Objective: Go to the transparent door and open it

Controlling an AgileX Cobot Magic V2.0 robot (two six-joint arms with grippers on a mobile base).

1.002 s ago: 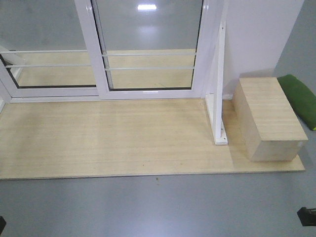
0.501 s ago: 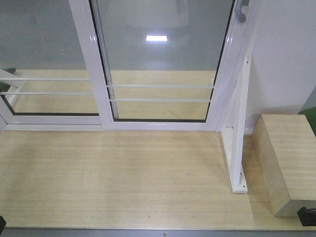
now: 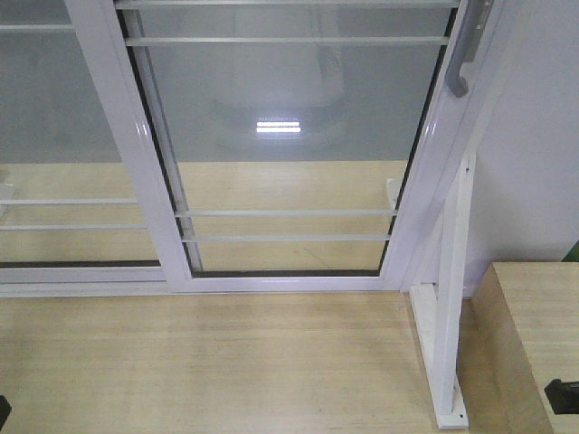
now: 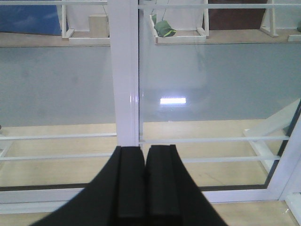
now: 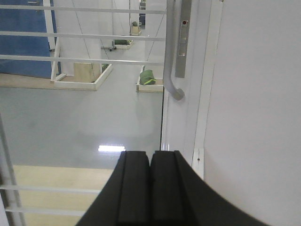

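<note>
Transparent door [image 3: 289, 136] stands closed (grey handle [image 3: 465, 61] upper right).

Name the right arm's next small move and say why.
Probably raise the right gripper toward the grey handle, opening it on the way: the handle sits above it on the transparent door, untouched, and the jaws are shut.

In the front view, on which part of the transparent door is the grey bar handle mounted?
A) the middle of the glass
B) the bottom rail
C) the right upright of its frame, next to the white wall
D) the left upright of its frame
C: the grey bar handle sits on the right upright of the transparent door, beside the white wall, with the lock plate next to it.
</note>
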